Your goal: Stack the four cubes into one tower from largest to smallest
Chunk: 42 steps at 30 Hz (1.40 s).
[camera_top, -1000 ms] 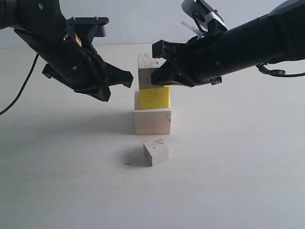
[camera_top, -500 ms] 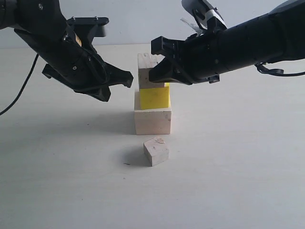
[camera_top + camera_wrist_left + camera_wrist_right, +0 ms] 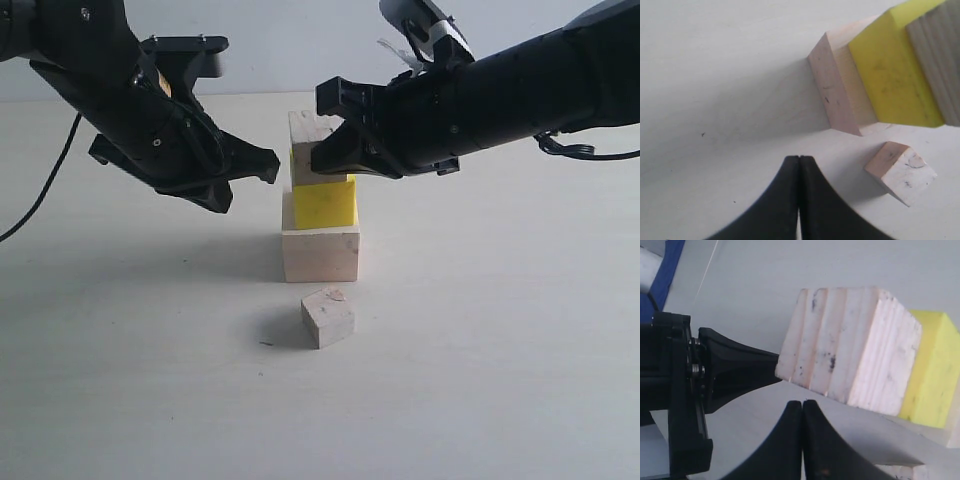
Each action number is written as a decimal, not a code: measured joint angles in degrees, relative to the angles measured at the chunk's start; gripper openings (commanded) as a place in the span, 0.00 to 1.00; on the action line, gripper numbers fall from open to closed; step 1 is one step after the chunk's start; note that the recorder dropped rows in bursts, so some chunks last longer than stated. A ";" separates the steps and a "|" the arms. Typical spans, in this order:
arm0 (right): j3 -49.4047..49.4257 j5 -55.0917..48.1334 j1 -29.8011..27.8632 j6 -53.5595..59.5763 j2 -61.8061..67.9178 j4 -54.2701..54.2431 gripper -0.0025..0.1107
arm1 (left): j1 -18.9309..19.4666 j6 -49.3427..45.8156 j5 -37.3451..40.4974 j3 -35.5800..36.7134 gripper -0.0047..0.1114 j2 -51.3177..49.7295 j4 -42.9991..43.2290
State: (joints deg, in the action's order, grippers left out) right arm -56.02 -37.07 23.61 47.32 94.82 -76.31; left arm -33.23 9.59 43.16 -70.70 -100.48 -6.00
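A tower stands mid-table: the large pale wood cube (image 3: 320,255) at the base, the yellow cube (image 3: 325,206) on it, a small pale wood cube (image 3: 306,138) on top. The other small cube (image 3: 327,317) lies alone on the table in front. My left gripper (image 3: 272,165) hangs shut and empty just left of the tower; its tips (image 3: 799,158) are well above the table. My right gripper (image 3: 322,158) is shut and empty, in front of the top cube (image 3: 850,355) and partly covering it. Its tips (image 3: 802,402) sit close to that cube's face.
Both black arms reach in from the upper left and upper right and flank the tower. A black cable (image 3: 40,190) trails at the far left. The pale table (image 3: 500,380) spreads around the loose cube.
My right gripper has lifted slightly, baring more of the yellow cube's top edge. The left arm and the cubes have not moved.
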 measured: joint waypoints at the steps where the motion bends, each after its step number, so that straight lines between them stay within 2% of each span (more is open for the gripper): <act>1: 0.00 0.00 0.00 0.00 0.00 0.00 0.02 | 0.00 0.00 0.00 0.00 0.04 0.00 0.00; 42: 0.00 -0.76 0.55 2.53 -0.28 -3.81 0.02 | 0.00 -0.11 0.44 0.00 0.04 0.00 -0.10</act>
State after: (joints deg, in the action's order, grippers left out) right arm -56.02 -37.83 24.16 49.85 94.54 -80.11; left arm -33.23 9.48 43.61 -70.70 -100.48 -6.10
